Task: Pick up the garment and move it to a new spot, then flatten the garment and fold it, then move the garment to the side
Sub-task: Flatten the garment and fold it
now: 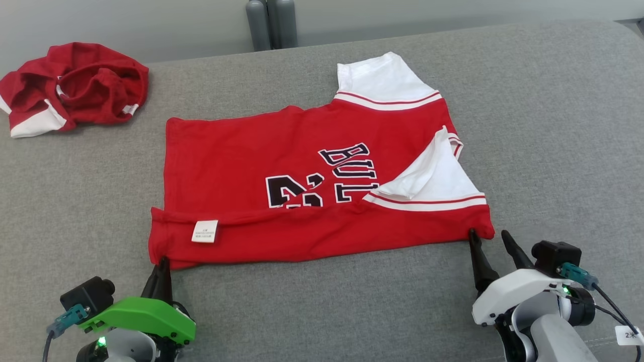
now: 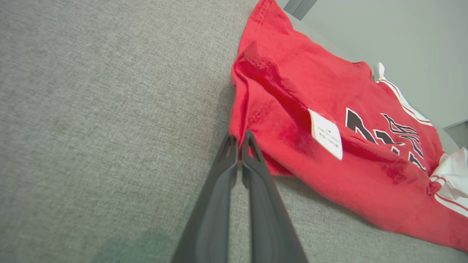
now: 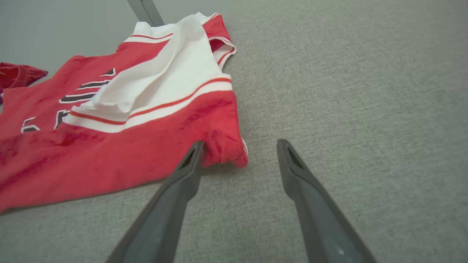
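Far L, well apart from the work: crumpled red garment (image 1: 75,85), not in play. Task's thing = red jersey (image 1: 241,166) w/ white sleeves, lying mostly flat mid tabletop (image 1: 553,125). It's turned sideways: long axis runs L–R across the robot, hem end to the L, shoulders to the R. Near edge is turned over onto itself, w/ a care label (image 1: 205,231) showing on that strip.

L gripper (image 1: 162,261): fingers shut tight, tips right at the jersey's near-L corner. In the L wrist view the corner's edge seems nipped btwn the tips, so I judge it has hold of the cloth, though only a sliver.

R gripper (image 1: 489,235): fingers spread wide, holding nothing. The near-R corner sits btwn them. Inner finger's tip touches the cloth; outer one stands over bare tabletop just beside the corner.

Key relation: near edge spans straight from one gripper to the other, each arm at its own corner, the jersey's body lying beyond the tips. So the R side prob. only needs to close where it is to match the L. Then both corners could lift together for the fold. Risk: L's bite looks thin, may slip.
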You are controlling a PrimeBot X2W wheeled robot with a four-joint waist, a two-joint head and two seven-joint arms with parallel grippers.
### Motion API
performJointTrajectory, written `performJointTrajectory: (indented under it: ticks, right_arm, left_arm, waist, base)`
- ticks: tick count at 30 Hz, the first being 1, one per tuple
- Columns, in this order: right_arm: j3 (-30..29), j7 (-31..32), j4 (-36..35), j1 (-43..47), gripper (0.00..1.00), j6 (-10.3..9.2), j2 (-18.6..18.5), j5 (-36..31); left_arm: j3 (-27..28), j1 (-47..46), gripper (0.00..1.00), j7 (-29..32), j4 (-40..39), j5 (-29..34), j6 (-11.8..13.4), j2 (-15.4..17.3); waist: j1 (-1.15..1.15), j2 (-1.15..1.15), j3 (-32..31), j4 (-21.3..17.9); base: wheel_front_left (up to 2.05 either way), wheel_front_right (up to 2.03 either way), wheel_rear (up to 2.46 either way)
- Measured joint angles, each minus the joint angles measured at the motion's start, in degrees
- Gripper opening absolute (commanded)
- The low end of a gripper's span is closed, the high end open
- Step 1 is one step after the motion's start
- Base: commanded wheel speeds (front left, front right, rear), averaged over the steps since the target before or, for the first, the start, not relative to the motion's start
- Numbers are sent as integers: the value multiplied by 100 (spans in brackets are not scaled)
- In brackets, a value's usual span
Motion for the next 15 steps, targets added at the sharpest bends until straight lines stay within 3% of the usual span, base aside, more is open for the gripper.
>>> performJointTrajectory:
  ticks: [4, 5, 7, 10, 12, 15]
  right_arm:
    - [81, -44, 723, -338, 100, 0, 3, 112]
    - [83, -70, 856, -408, 89, 0, 4, 112]
    - [89, -118, 1066, -536, 53, 0, 2, 131]
    - [135, -183, 1337, -705, 29, 0, 3, 179]
    - [181, -209, 1472, -773, 3, 0, 3, 238]
    - [130, -304, 1506, -833, 0, 0, 5, 252]
  left_arm:
    - [-21, 1, 0, -22, -4, 2, 0, -3]
    - [-21, 1, 0, -24, -1, 1, 0, -2]
    - [-24, 2, 0, -48, 7, 1, 0, -3]
    - [-30, 4, 0, -65, 20, 1, -1, -3]
    - [-36, 13, 0, -107, 11, 1, -7, -4]
    - [-42, 47, 0, -160, -47, 1, -40, -2]
  waist:
    - [0, 0, -27, 71]
    - [0, 0, -36, 80]
    - [0, 0, -53, 94]
    - [0, 0, -84, 106]
    - [0, 0, -109, 113]
    - [0, 0, -146, 120]
  base:
    - [0, 0, 0]
    - [0, 0, 0]
    - [0, 0, 0]
    - [0, 0, 0]
    - [0, 0, 0]
    - [0, 0, 0]
